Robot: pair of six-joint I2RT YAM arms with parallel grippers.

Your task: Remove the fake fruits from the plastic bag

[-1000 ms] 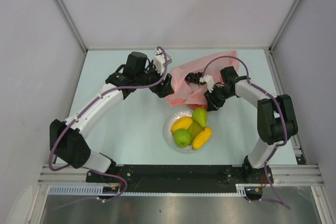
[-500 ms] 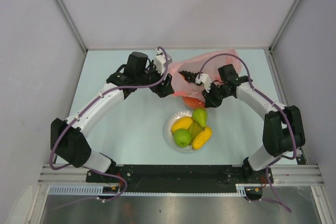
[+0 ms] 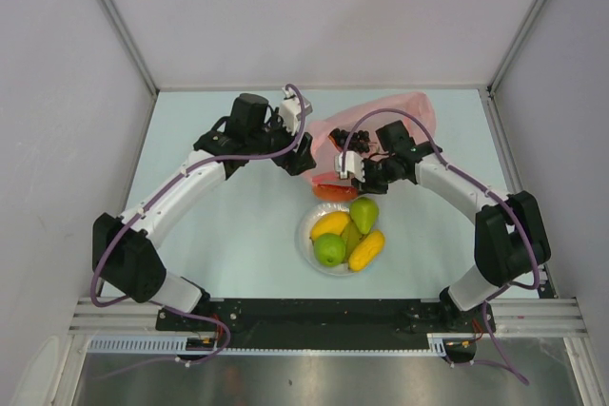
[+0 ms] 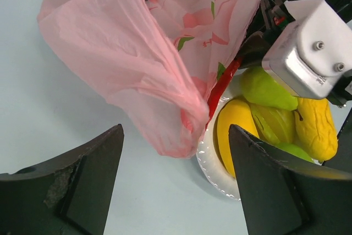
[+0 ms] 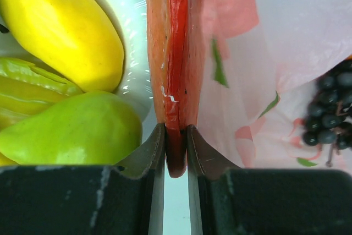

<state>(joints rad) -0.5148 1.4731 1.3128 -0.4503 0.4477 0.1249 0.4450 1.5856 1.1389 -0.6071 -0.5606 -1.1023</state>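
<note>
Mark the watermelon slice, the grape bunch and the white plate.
watermelon slice (image 5: 171, 53), right wrist view, on its red side.
grape bunch (image 5: 330, 111), right wrist view, middle of the dark berries.
white plate (image 5: 136, 42), right wrist view, bare rim.

I see a pale mint table (image 3: 219, 225) boxed in by plain white walls (image 3: 314, 16) on three sides, grey metal posts (image 3: 114, 21) at the back corners, a brushed steel surface (image 3: 304, 377) along the near edge, in soft even light

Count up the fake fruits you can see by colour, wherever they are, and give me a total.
Green: 3 (pear, apple, ribbed fruit)
Yellow: 2 (lemon-like fruit, oblong fruit)
Red: 1 (watermelon slice in the right gripper)
Dark purple: 1 (grape bunch in the pink bag)
Total: 7 in view
</note>
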